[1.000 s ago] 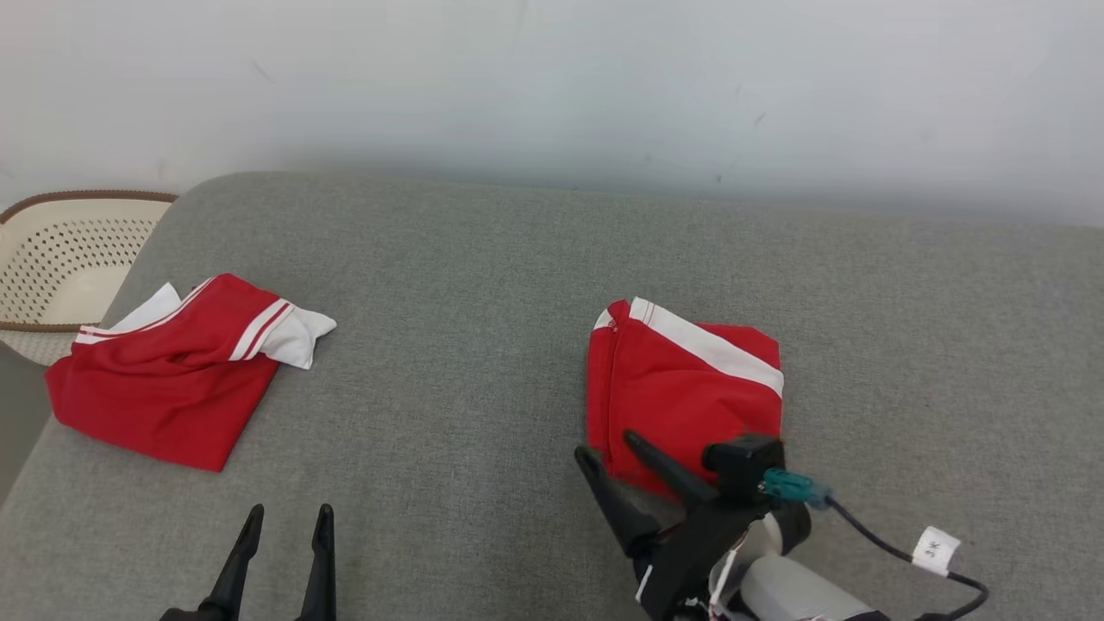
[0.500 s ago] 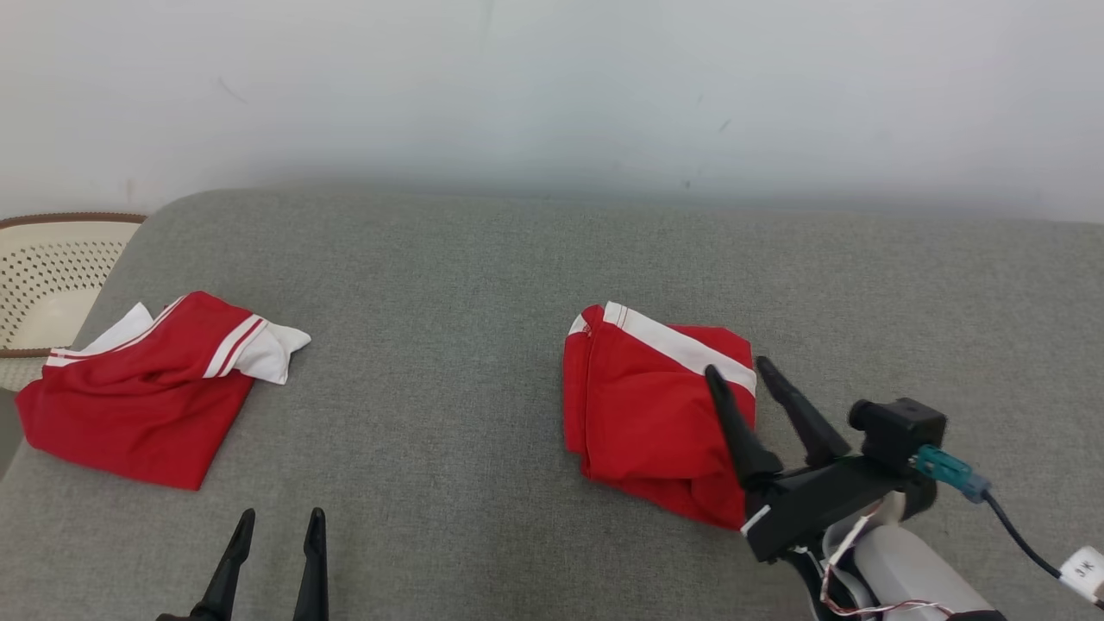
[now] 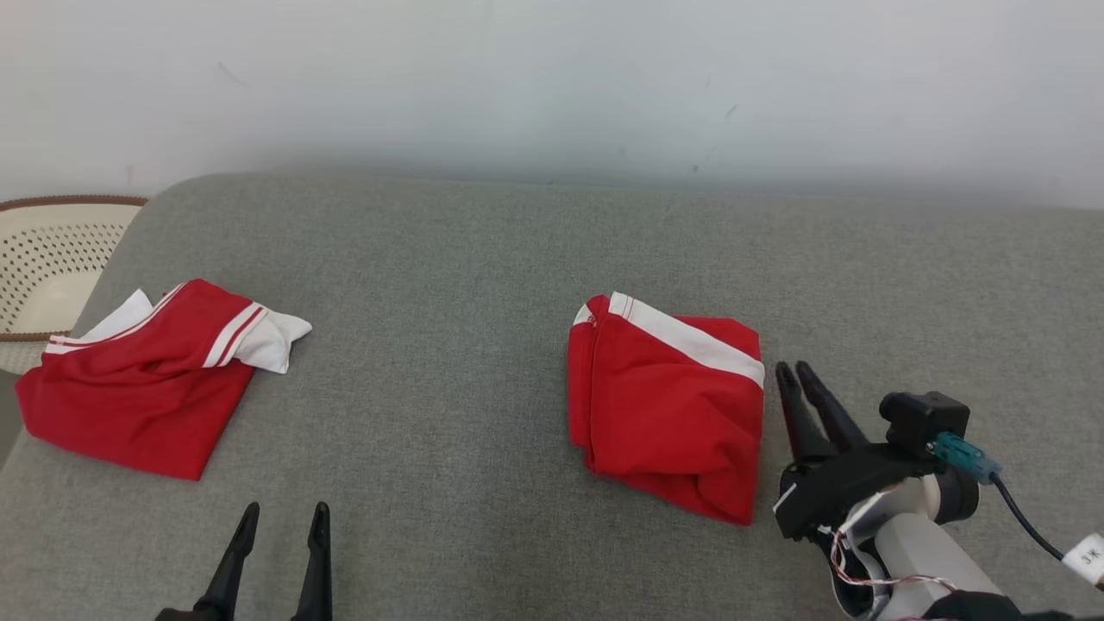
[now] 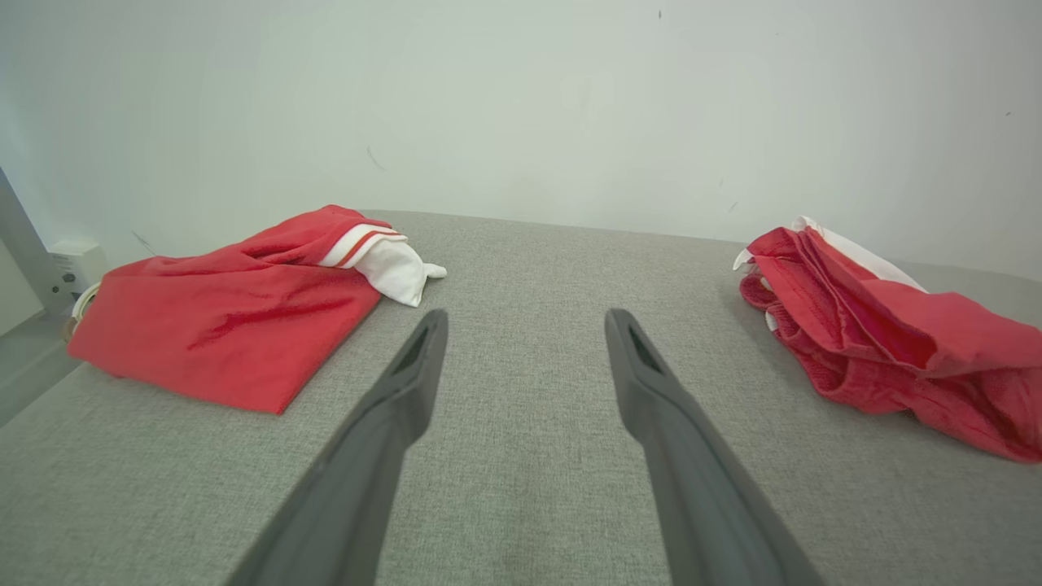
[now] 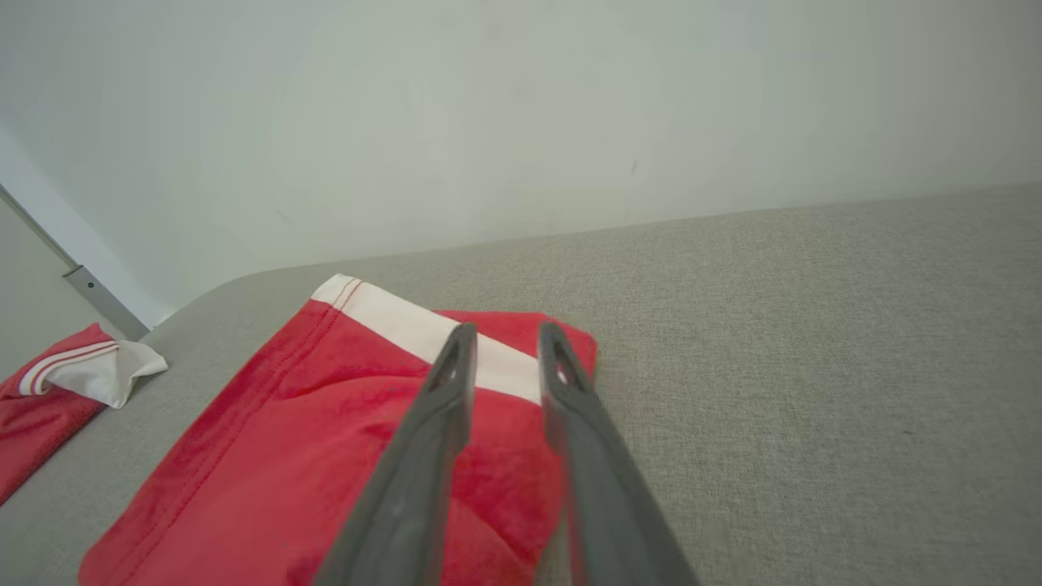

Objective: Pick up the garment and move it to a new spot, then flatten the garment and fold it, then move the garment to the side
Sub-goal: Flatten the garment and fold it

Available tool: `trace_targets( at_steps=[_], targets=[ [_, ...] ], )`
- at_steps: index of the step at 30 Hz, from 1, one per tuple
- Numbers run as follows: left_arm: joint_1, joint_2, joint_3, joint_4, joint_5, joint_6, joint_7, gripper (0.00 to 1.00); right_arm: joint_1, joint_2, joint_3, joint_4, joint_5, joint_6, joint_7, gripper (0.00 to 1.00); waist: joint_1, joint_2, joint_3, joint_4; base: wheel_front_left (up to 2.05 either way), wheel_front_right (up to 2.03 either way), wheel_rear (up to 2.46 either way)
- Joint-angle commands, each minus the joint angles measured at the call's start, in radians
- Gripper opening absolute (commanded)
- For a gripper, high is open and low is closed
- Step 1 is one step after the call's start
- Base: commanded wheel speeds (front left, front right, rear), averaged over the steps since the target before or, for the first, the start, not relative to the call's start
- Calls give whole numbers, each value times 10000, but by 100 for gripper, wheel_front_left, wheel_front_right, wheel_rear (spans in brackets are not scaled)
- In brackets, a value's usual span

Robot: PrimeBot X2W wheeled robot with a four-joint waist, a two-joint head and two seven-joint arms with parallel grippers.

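Red garment (image 3: 668, 401) just left of right end effector (image 3: 793, 369).

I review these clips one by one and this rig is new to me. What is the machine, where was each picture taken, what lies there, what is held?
A wheeled robot with two arms, each ending in two long dark fingers. One picture is from its head camera, looking down; the other two are from wrist cameras looking along each arm's fingers. On the grey fabric surface lie a folded red garment with a white band, near the middle, and a crumpled red garment with white striped trim to the robot's left, near a cream perforated basket. The left gripper is open over bare fabric. The right gripper sits at the folded garment's right edge, fingers close together with nothing between. Nothing is held.
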Motion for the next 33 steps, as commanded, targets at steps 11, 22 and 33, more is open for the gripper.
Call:
trace_targets(
  at_steps=[11, 22, 33],
  targets=[
    [-421, 4, -95, -45, -33, -45, -31, 100, -1249, 433, -496, 1821, -1007, 1, -21, 0, 0, 0, 720, 325, 0, 0, 0],
    [-655, 2, -101, -5, -148, 15, -31, 100, -1113, 1011, -412, 1794, -1505, 2, -21, 0, 0, 0, 1153, 614, 0, 0, 0],
    [-688, 2, -164, 83, -193, 43, -31, 100, -321, 1421, 505, 1248, -1392, 2, -21, 0, 0, 0, 1054, 650, 0, 0, 0]
  ],
)
